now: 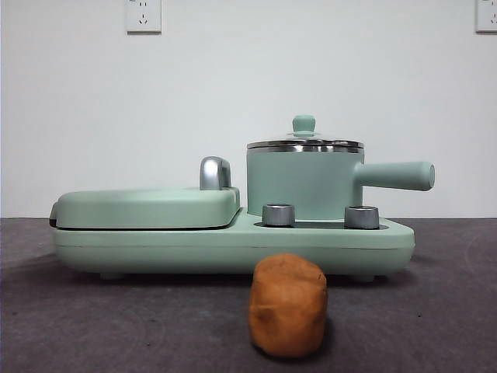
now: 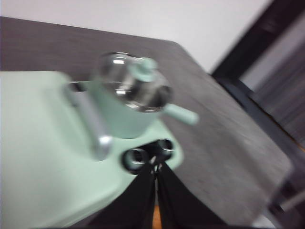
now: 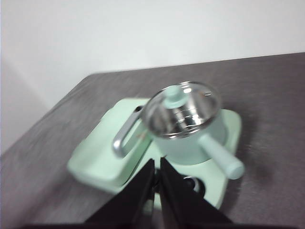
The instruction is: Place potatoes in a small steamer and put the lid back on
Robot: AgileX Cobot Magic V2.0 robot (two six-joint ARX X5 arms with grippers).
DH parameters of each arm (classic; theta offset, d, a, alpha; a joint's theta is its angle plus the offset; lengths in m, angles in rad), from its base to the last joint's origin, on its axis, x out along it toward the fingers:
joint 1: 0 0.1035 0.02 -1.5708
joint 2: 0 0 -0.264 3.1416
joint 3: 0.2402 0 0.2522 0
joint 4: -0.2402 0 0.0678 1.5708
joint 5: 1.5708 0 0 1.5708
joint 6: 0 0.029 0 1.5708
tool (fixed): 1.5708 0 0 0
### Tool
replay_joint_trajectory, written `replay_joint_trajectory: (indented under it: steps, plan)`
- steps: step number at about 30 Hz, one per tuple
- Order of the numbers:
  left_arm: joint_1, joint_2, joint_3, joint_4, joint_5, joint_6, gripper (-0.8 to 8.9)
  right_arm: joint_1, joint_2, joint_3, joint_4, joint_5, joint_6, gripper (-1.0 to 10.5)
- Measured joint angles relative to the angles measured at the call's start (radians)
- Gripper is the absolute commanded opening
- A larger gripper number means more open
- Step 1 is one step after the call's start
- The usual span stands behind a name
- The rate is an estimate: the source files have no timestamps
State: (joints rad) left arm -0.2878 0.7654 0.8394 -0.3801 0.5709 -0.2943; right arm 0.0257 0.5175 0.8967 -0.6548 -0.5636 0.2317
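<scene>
Lid (image 1: 304,140) on small steamer (image 1: 303,183), potato (image 1: 287,305) on table, no legible writing

Griddle cover (image 1: 147,206), two knobs (image 1: 279,215)

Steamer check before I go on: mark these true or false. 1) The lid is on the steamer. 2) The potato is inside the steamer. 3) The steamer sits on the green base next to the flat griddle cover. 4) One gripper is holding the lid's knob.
1) The lid is on the steamer: true.
2) False: the potato stands on the table in front of the base.
3) True: it stands beside the griddle cover.
4) False: both the left gripper and the right gripper are shut, holding nothing, away from the knob.
</scene>
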Motion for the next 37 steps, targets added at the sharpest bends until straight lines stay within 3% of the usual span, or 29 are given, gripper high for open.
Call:
replay_joint_trajectory:
  steps: [5,9,14,17,28,37]
  plan:
    - [-0.056,0.057,0.081,-0.021,0.032,0.03,0.77,0.053,0.048,0.053,-0.069,-0.063,-0.108,0.2]
    - [-0.079,0.058,0.083,-0.026,0.032,0.037,2.53,0.073,0.053,0.053,-0.075,-0.068,-0.134,0.3]
    - [-0.082,0.058,0.083,-0.036,0.033,0.041,4.25,0.073,0.053,0.053,-0.075,-0.065,-0.146,3.4]
    - [-0.087,0.058,0.083,-0.036,0.033,0.041,4.73,0.073,0.053,0.053,-0.075,-0.065,-0.146,4.5]
    - [-0.122,0.104,0.084,-0.002,0.034,0.043,4.74,0.073,0.053,0.053,-0.075,-0.065,-0.142,5.0]
    - [-0.18,0.321,0.238,-0.014,0.034,0.074,4.77,0.073,0.053,0.053,-0.075,-0.064,-0.119,5.3]
